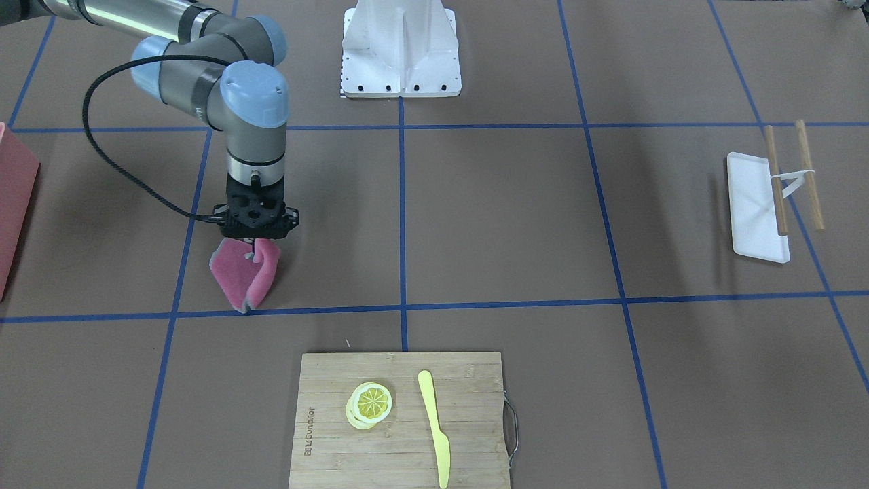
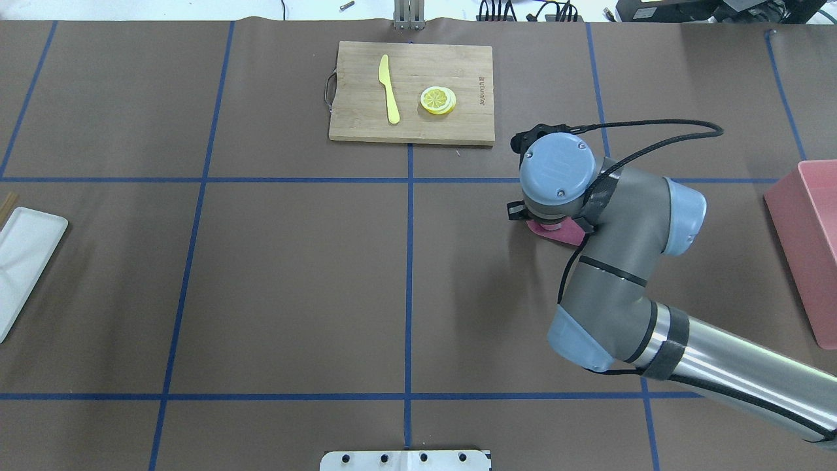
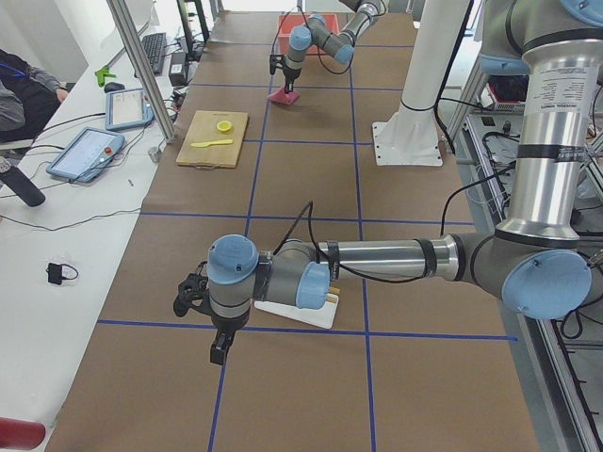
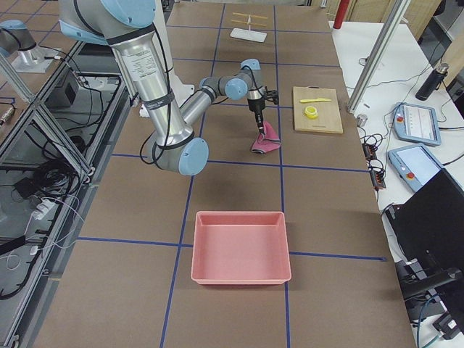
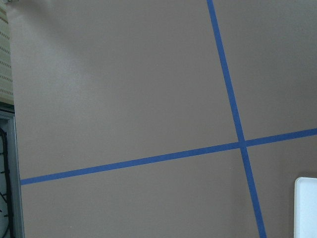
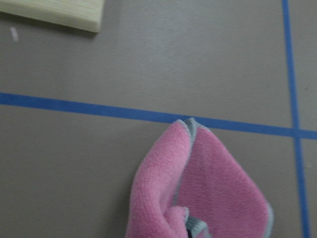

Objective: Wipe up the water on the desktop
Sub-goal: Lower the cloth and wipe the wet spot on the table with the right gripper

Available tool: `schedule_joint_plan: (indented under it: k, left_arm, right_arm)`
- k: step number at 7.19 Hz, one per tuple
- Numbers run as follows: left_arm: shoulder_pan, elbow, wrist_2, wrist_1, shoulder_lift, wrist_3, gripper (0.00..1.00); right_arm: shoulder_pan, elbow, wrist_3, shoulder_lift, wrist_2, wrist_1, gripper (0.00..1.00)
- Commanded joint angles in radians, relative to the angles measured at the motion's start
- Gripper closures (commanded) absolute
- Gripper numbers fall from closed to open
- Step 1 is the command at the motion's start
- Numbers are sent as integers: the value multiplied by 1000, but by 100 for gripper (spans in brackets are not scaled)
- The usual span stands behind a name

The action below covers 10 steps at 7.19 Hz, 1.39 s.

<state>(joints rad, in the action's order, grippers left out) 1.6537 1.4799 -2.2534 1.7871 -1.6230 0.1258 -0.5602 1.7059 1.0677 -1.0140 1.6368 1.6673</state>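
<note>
The desktop [image 1: 509,217] is a matte brown surface crossed by blue tape lines; I see no water on it. My right gripper [image 1: 255,243] points straight down and is shut on a folded pink cloth [image 1: 244,278]. The cloth hangs from the gripper, and its lower tip reaches the desktop next to a blue line. It also shows in the right wrist view [image 6: 198,188] and the overhead view [image 2: 567,233]. My left gripper [image 3: 219,354] hangs low over the desktop beside a white tray; only the exterior left view shows it, so I cannot tell whether it is open.
A bamboo cutting board [image 1: 400,441] holds lemon slices [image 1: 370,402] and a yellow knife [image 1: 434,428]. A white tray [image 1: 757,207] with chopsticks [image 1: 774,180] lies by the left arm. A pink bin [image 2: 807,248] stands beyond the right arm. The white base mount [image 1: 400,47] is at the robot's side.
</note>
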Motion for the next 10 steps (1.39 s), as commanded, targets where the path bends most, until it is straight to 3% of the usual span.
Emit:
schedule_joint_plan:
  k: [1, 3, 5, 6, 8, 10]
  left_arm:
    - [0, -1, 0, 0, 0, 0, 2]
    - [0, -1, 0, 0, 0, 0, 2]
    - [0, 2, 0, 0, 2, 0, 2]
    - [0, 3, 0, 0, 2, 0, 2]
    - [0, 5, 0, 0, 0, 0, 2]
    - [0, 8, 0, 0, 0, 0, 2]
  right_arm:
    - [83, -143, 221, 214, -32, -35, 100]
    - [100, -236, 381, 351, -46, -64, 100]
    - [98, -250, 416, 351, -75, -132, 100]
    - [97, -211, 390, 288, -71, -129, 100]
    - [47, 9, 208, 23, -48, -123, 100]
    - [-39, 167, 1, -151, -12, 3, 100]
